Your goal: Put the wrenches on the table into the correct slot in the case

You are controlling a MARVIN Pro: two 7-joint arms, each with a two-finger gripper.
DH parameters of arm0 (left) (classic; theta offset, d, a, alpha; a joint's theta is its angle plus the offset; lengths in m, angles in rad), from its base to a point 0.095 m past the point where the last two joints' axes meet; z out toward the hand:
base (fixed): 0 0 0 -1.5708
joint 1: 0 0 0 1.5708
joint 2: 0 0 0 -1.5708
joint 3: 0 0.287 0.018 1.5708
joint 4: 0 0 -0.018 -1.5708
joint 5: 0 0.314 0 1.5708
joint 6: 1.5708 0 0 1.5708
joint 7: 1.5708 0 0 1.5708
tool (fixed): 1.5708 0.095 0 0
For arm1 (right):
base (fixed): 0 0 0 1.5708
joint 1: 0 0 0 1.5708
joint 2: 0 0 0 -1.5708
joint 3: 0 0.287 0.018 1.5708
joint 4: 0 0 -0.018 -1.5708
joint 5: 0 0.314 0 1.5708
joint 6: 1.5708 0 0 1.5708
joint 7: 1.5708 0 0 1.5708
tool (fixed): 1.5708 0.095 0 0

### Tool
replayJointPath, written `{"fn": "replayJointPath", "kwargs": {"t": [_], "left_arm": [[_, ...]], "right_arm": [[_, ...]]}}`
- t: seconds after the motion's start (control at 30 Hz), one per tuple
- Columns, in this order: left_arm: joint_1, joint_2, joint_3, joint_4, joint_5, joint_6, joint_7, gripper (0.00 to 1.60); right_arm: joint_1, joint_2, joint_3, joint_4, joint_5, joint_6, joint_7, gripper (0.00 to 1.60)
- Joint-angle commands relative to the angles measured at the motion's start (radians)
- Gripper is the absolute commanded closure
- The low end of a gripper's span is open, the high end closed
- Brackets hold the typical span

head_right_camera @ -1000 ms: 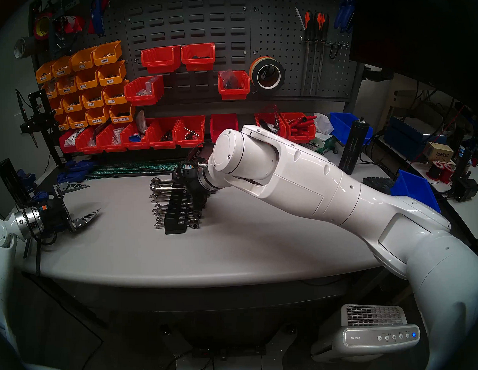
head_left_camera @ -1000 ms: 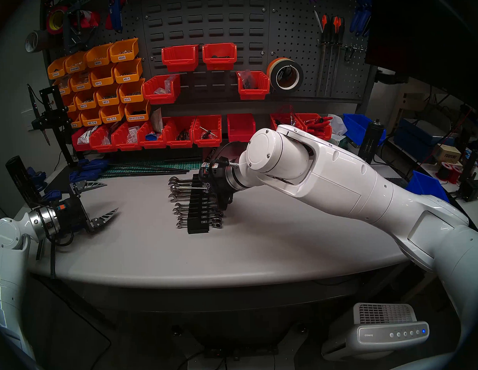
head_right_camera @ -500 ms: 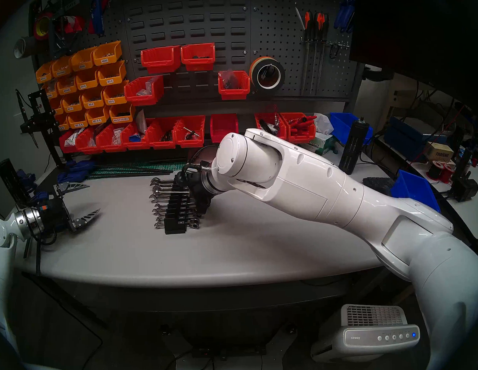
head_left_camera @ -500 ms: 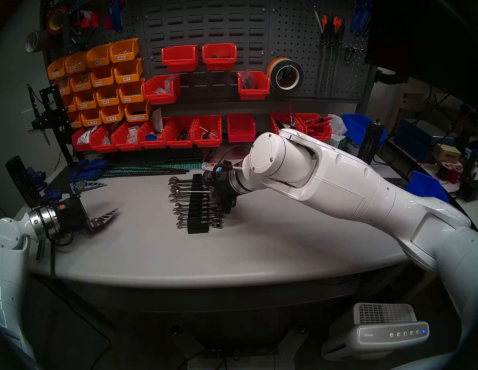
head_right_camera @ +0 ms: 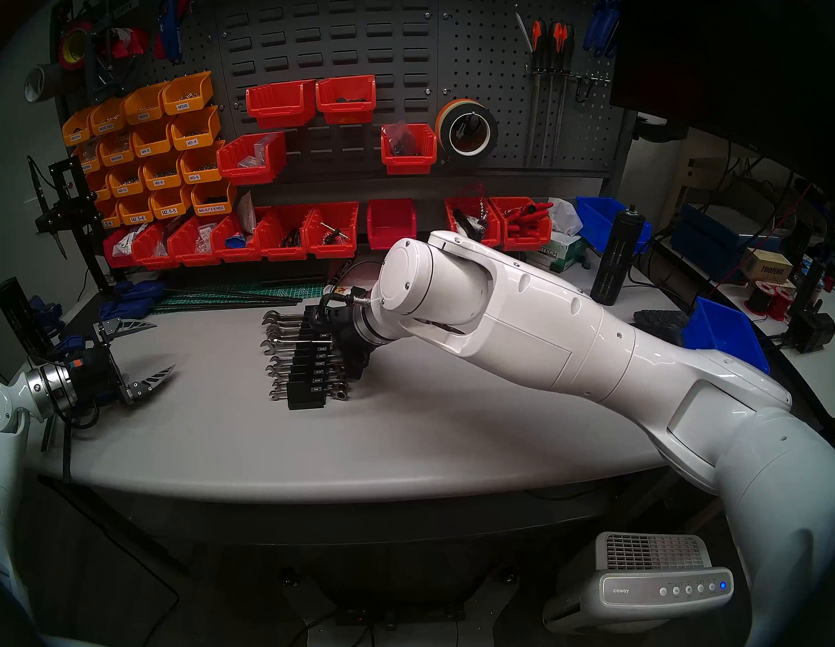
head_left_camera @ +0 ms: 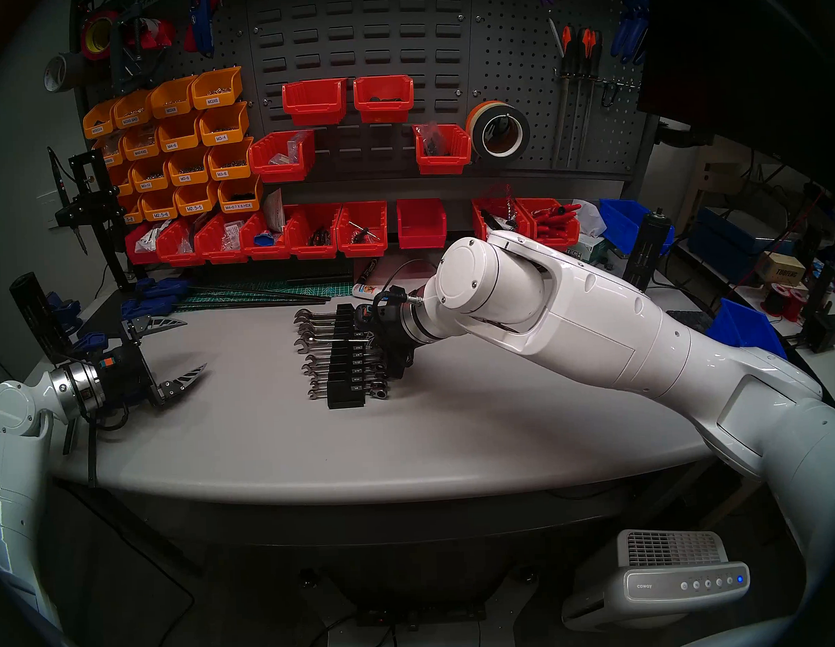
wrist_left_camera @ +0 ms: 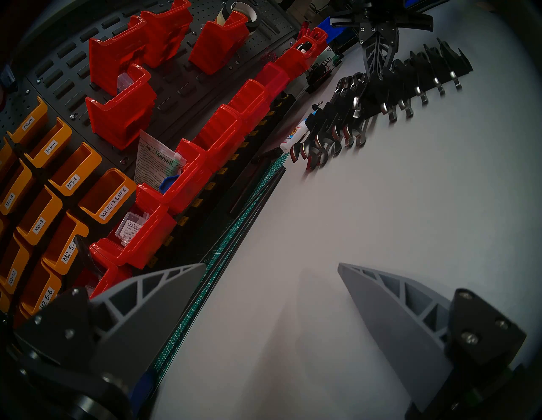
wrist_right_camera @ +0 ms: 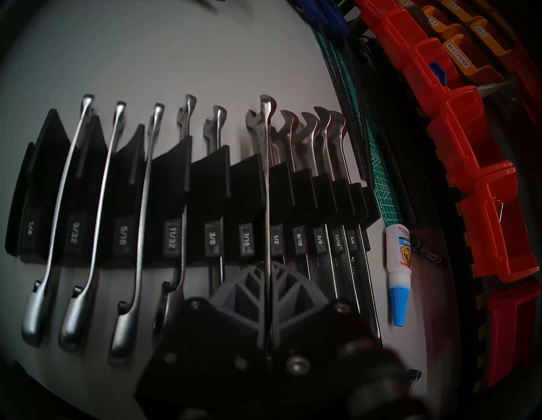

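Over the rack [wrist_right_camera: 205, 187], my right pincer [wrist_right_camera: 268, 305] grips the last wrench [wrist_right_camera: 266, 181], seemingly unseated; left pincer [wrist_left_camera: 269, 296] idles, fingers spread.

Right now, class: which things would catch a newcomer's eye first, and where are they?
The big white right arm reaching in from the right, its right gripper shut on a chrome wrench over the black wrench rack mid-table. Behind, red bins and orange bins line the pegboard.
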Motion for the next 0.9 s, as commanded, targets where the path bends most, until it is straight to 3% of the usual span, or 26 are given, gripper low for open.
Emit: {"fn": "replayJointPath", "kwargs": {"t": [0.0, 0.87], "left_arm": [[-0.017, 0.011, -0.016, -0.012, -0.013, 0.003, 0.004, 0.00], [-0.017, 0.011, -0.016, -0.012, -0.013, 0.003, 0.004, 0.00]], "right_arm": [[0.013, -0.014, 0.018, -0.006, 0.005, -0.012, -0.006, 1.60], [0.007, -0.015, 0.020, 0.009, 0.017, -0.027, -0.019, 1.60]]}}
